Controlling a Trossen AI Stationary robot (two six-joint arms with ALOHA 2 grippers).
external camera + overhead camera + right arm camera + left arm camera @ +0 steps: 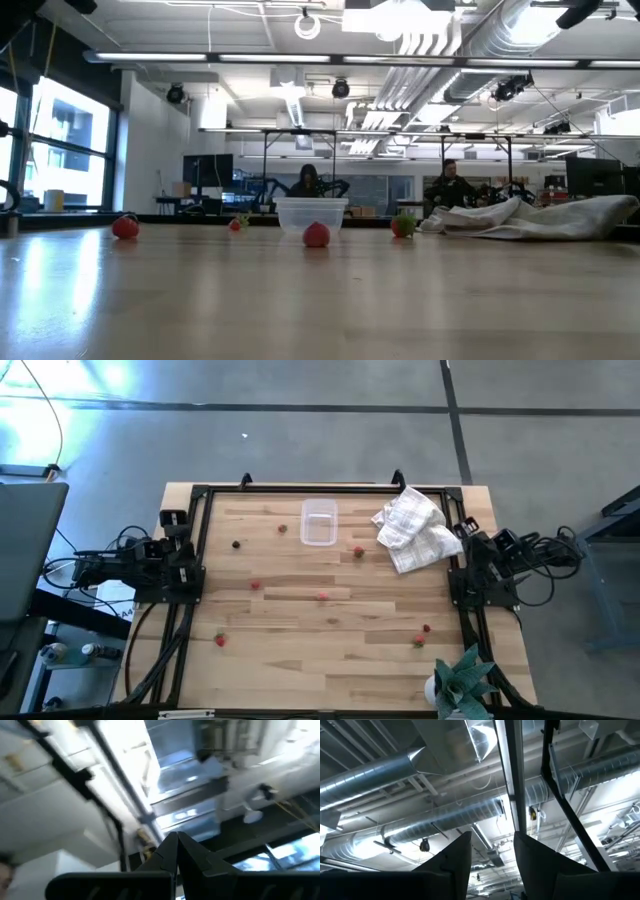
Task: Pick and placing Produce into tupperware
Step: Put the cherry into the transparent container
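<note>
Both arms are folded at the desk [330,650] edges. The left gripper [492,865] has its fingers apart; the right gripper [177,857] has them pressed together. The tiny round produce [322,597] may roll away when pinched, or the light tupperware [318,522] may slide if bumped.

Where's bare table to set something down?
Free: the near strip between the strawberry and the pair; also the far-left corner beyond the dark berry. Crowded: the tupperware, the cloth and the mid-table berries.
</note>
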